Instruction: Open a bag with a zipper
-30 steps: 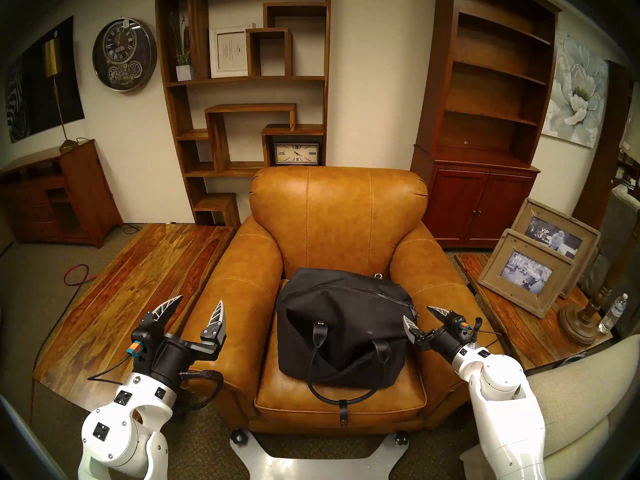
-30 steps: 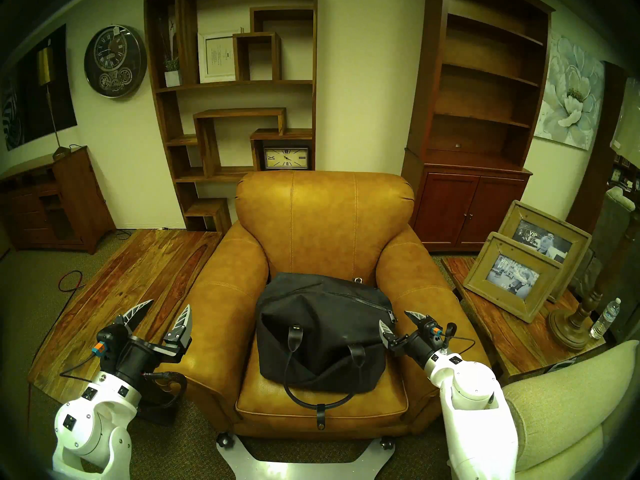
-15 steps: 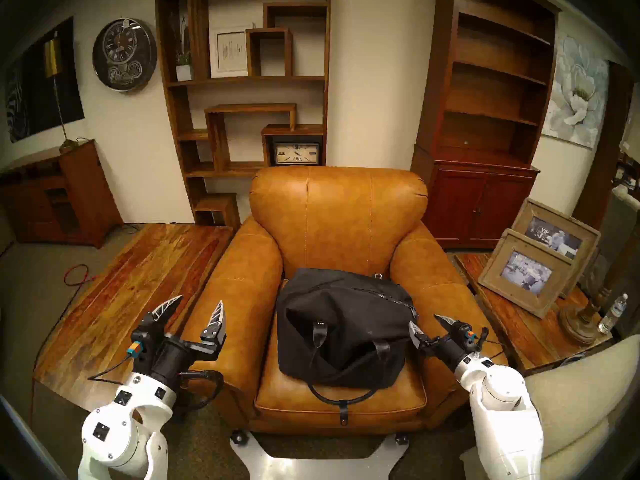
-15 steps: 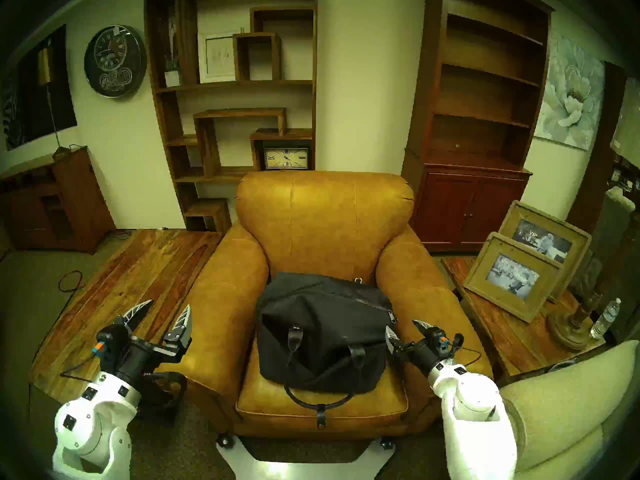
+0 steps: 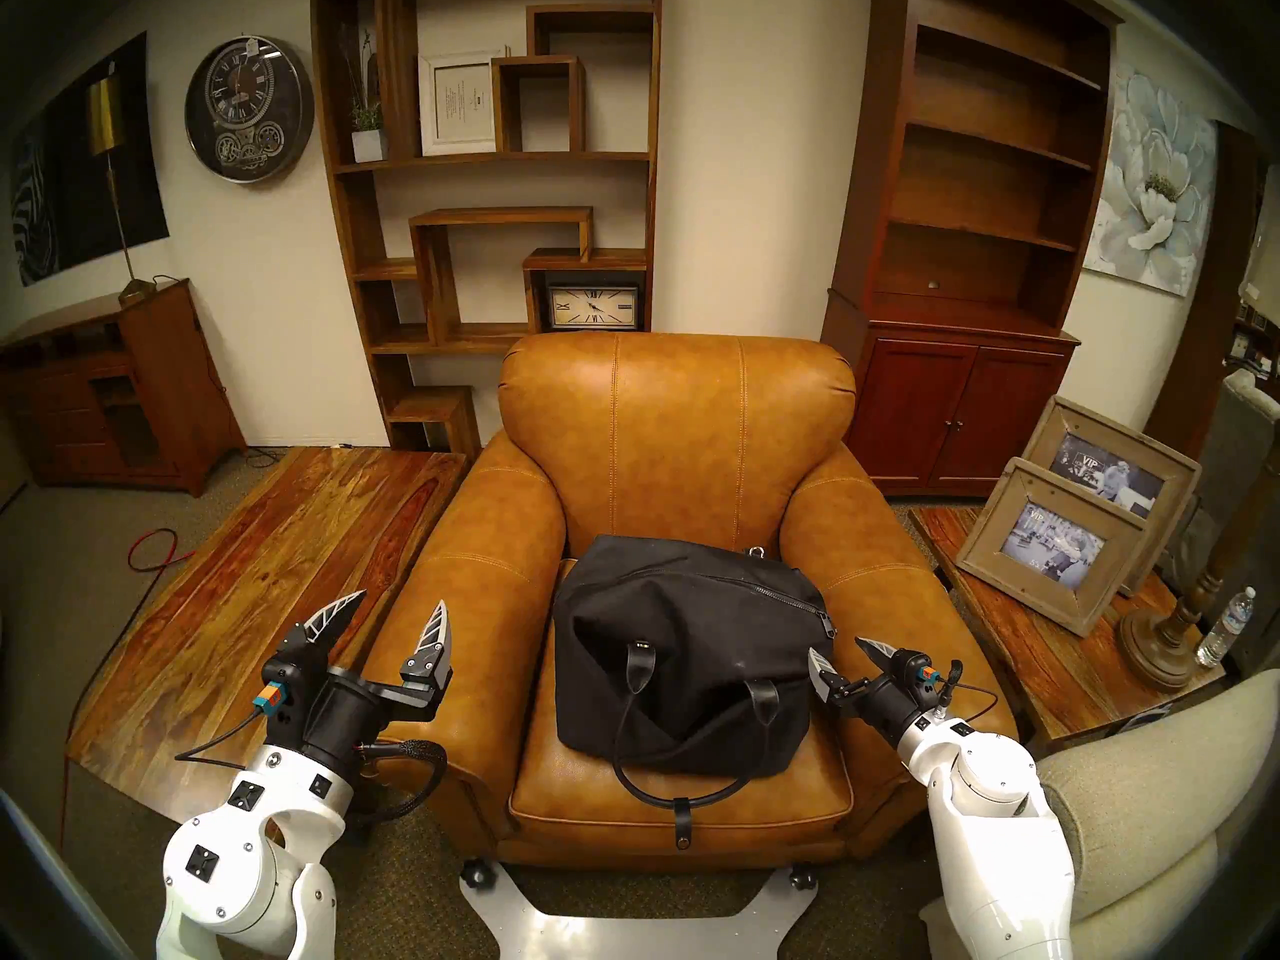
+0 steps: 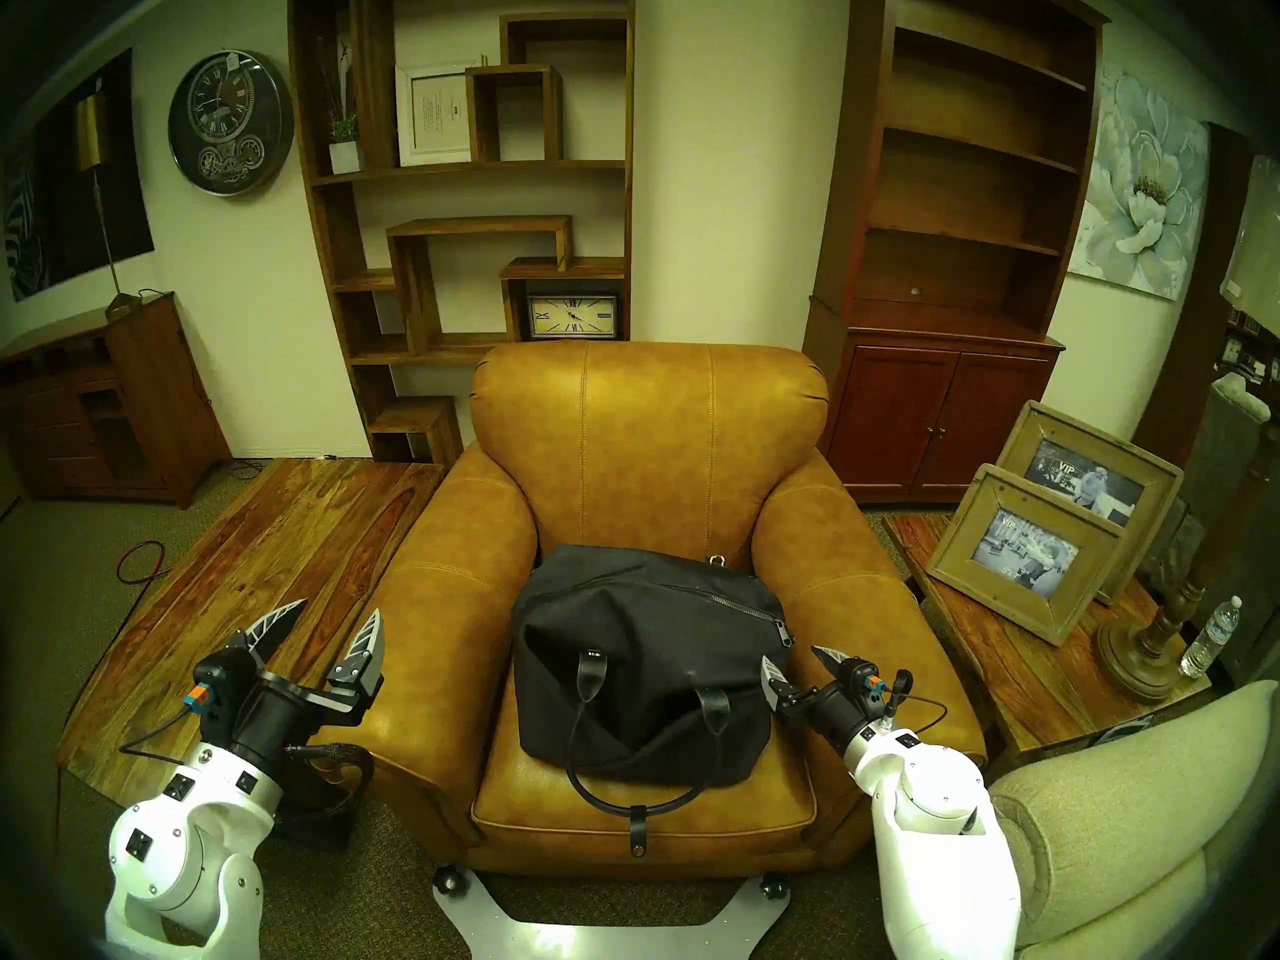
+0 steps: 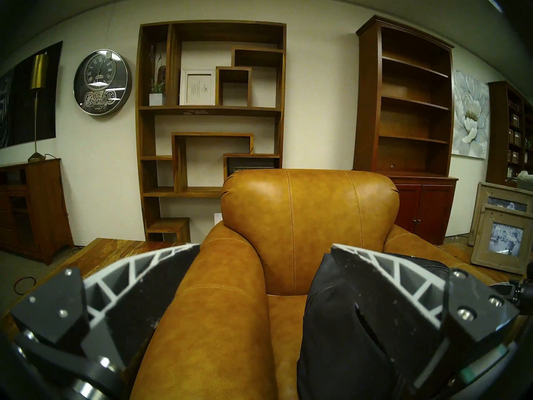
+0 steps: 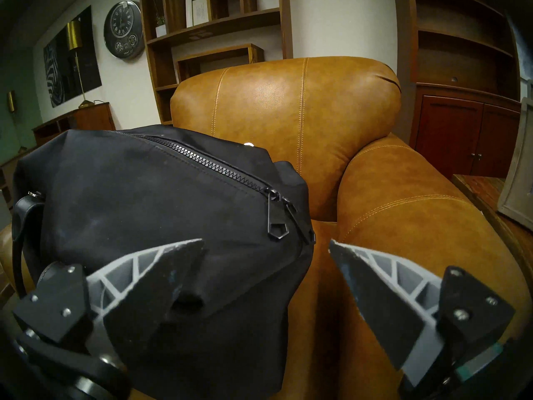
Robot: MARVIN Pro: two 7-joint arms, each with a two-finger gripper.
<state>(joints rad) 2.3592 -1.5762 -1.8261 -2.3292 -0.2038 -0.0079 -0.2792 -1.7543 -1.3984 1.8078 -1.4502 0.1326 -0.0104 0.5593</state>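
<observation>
A black canvas bag (image 5: 682,650) sits on the seat of a tan leather armchair (image 5: 675,446); it also shows in the right head view (image 6: 644,668). Its zipper (image 5: 776,590) runs closed along the top, and the black pull (image 8: 277,222) hangs at the bag's right end. A loop handle (image 5: 675,796) droops over the seat front. My right gripper (image 5: 843,650) is open and empty just right of the bag's right end, below the pull; in the right wrist view (image 8: 266,246) it sits close under it. My left gripper (image 5: 398,609) is open and empty over the chair's left armrest.
A wooden table (image 5: 263,591) stands left of the chair. A side table (image 5: 1080,654) on the right holds two picture frames (image 5: 1053,546), a lamp base (image 5: 1163,640) and a water bottle (image 5: 1226,626). A beige sofa arm (image 5: 1163,799) is by my right arm. Shelves stand behind.
My right gripper has dropped lower and slightly back toward me, staying open beside the bag's right end. The left arm and the bag have not moved.
</observation>
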